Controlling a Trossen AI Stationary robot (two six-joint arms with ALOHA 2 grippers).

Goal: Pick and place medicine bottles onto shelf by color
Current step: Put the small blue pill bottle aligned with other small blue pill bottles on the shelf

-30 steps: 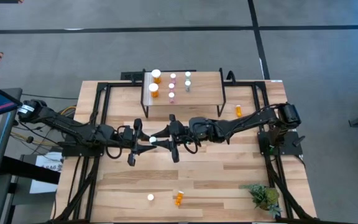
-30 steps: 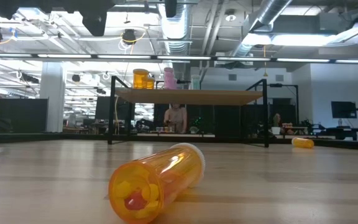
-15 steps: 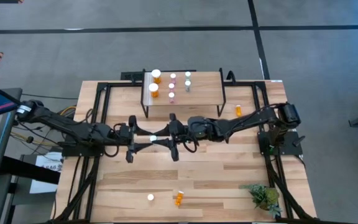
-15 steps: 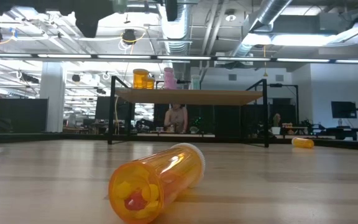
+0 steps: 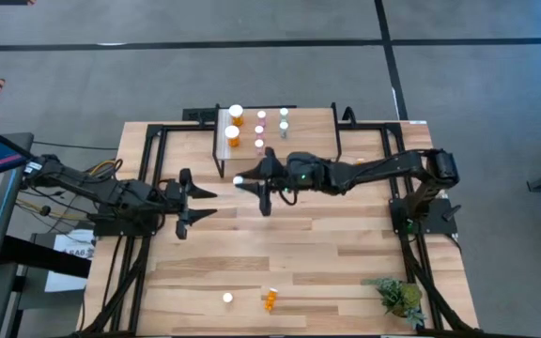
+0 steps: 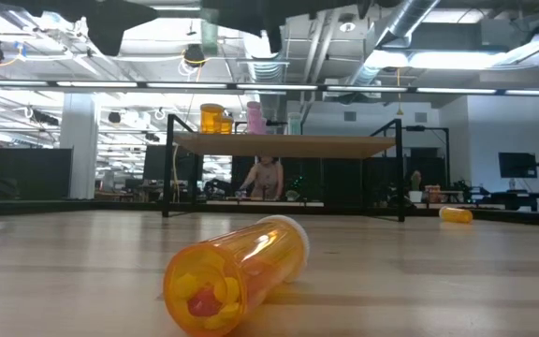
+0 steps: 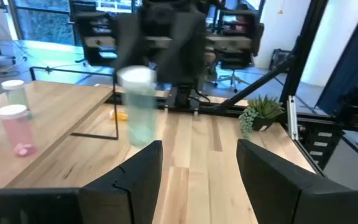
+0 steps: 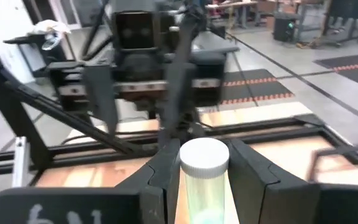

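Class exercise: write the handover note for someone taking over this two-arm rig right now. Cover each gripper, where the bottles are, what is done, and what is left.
Right gripper: shut on a teal-green white-capped bottle, in the air just in front of the raised light-wood shelf.
Left gripper: open, empty, over the table's left-centre.
Done: seven bottles stand on the shelf, two wide orange ones at its left end, pink ones next, two teal ones beyond them.
Left: shelve the held bottle, then fetch the orange bottle lying near the front edge, the white-topped bottle standing beside it, and the orange bottle lying right of the shelf.
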